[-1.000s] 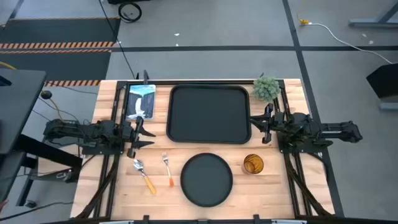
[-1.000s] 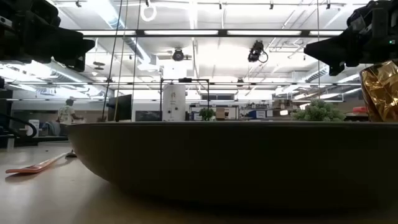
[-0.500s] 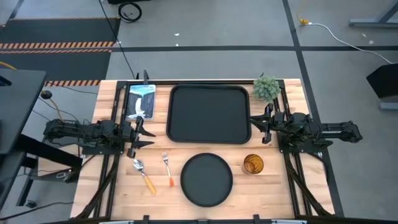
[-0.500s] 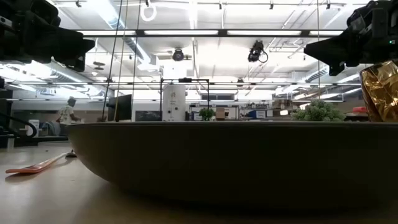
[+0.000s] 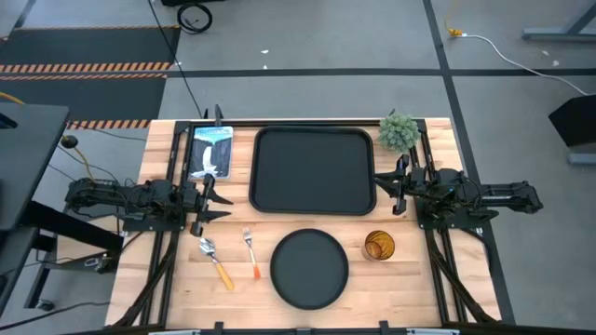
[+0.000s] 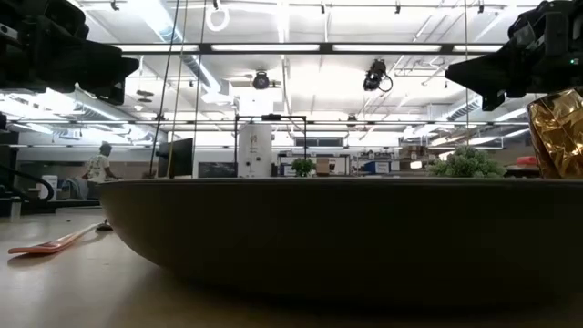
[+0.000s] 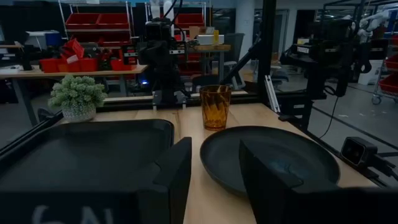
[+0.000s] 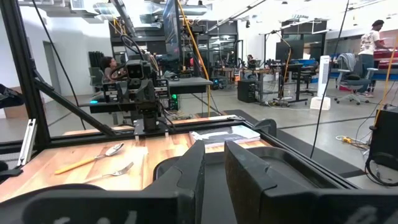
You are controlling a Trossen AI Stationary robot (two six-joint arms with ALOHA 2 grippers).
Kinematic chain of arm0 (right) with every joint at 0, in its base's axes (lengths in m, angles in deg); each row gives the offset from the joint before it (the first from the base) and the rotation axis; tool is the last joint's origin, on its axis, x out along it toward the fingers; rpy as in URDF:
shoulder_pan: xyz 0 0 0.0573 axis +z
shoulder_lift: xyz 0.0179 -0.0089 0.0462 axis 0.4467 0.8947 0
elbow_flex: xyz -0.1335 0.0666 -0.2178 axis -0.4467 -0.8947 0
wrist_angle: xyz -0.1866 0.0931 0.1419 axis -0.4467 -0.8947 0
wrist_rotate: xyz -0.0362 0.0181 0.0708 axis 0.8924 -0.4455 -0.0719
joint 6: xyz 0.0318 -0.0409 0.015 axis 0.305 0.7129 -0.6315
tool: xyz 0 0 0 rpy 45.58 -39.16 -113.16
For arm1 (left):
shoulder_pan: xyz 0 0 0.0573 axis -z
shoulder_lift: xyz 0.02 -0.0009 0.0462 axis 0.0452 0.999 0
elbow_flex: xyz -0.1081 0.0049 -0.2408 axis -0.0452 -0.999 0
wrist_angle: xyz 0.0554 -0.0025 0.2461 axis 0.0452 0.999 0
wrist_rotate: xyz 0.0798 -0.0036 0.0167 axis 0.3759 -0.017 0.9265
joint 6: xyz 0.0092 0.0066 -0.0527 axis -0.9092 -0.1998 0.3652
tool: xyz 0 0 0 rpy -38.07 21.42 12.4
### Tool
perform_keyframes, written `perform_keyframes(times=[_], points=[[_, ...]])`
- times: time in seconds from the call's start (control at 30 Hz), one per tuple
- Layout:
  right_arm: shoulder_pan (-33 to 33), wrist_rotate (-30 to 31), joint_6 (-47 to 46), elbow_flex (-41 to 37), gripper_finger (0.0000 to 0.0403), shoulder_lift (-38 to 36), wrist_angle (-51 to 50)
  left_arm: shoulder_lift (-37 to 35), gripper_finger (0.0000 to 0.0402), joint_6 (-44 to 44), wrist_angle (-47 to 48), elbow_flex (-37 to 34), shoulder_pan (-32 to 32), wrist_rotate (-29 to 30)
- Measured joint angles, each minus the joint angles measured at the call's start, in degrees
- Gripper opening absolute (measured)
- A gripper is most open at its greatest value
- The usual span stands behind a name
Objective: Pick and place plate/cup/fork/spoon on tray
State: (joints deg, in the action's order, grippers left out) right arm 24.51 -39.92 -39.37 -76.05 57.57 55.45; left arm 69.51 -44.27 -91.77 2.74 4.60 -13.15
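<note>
Arms parked at both sides of the surface (image 5: 168, 279), nothing held.

Left gripper (image 5: 212, 202) sits at the left edge beside the tray (image 5: 314, 171), arm stretched flat and pointing inward; jaws spread apart, empty. Right gripper (image 5: 399, 186) mirrors it at the tray's right edge, arm level, jaws parted a little, empty. Tray lies at the back centre, bare. Plate (image 5: 309, 269) is on the wood just in front of the tray, apart from it. Cup (image 5: 378, 246) stands upright just right of the plate, near the right gripper. Fork (image 5: 251, 253) and spoon (image 5: 215, 261) lie side by side left of the plate, spoon farther left, in front of the left gripper. Small green plant (image 5: 399, 131) sits at the tray's back right corner.
</note>
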Motion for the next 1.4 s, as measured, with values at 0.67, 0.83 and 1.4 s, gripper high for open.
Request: perform_keyframes(times=[0.67,0.83,1.4], points=[[0.0,0.21,3.3,0.0,0.0068,0.0,0.24,0.0,0.0142,0.0,0.01,0.0,-0.01,0.0],[0.0,0.23,4.77,0.01,0.0068,0.01,7.0,-0.01,0.0142,-0.01,0.01,-0.01,0.0,0.01],[0.0,-3.03,-13.85,2.78,0.0064,0.89,14.15,0.01,0.0142,0.01,-0.02,-0.01,0.01,0.02]])
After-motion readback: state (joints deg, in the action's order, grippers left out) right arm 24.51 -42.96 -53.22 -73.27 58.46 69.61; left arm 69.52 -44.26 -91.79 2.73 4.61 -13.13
